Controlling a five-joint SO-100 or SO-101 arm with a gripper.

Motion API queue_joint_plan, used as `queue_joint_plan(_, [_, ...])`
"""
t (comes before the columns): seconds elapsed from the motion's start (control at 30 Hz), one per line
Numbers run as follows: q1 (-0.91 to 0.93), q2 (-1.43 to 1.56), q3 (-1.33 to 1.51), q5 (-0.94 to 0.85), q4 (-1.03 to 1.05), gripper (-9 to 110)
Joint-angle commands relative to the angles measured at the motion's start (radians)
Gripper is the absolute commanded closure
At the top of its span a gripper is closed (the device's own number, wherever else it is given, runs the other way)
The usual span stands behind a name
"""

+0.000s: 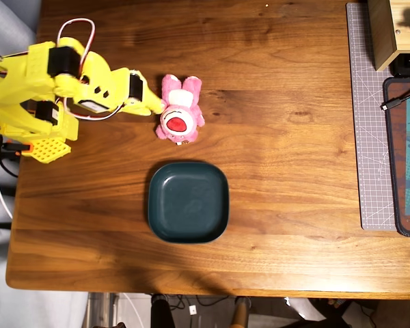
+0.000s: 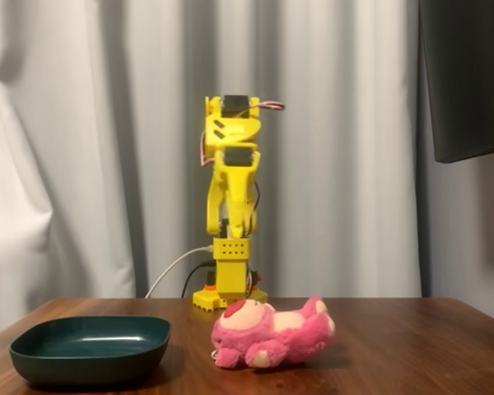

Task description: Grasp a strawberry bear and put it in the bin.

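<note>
The strawberry bear (image 1: 180, 109), bright pink with a white muzzle, lies on its back on the wooden table; in the fixed view it (image 2: 273, 333) lies in front of the arm. The dark teal bin (image 1: 188, 201) sits empty just below it in the overhead view and to the left in the fixed view (image 2: 90, 350). My yellow gripper (image 1: 158, 106) reaches from the left, its tip at the bear's left edge. In the fixed view it (image 2: 234, 229) hangs well above the table. Its jaws look closed together and hold nothing.
A grey cutting mat (image 1: 369, 116) runs along the table's right side, with a wooden box (image 1: 389, 31) and a dark tablet (image 1: 406, 157) with a cable on it. The arm's base (image 1: 27, 130) is clamped at the left edge. White curtains hang behind in the fixed view.
</note>
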Motion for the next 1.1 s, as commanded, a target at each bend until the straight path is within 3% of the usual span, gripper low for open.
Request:
queue_joint_plan(0.0, [0.029,-0.005,0.002,0.006,-0.018,63])
queue_joint_plan(0.43, [0.017,-0.057,0.160,0.006,-0.110,57])
queue_joint_plan(1.07, [0.061,-0.388,0.037,0.046,-0.152,57])
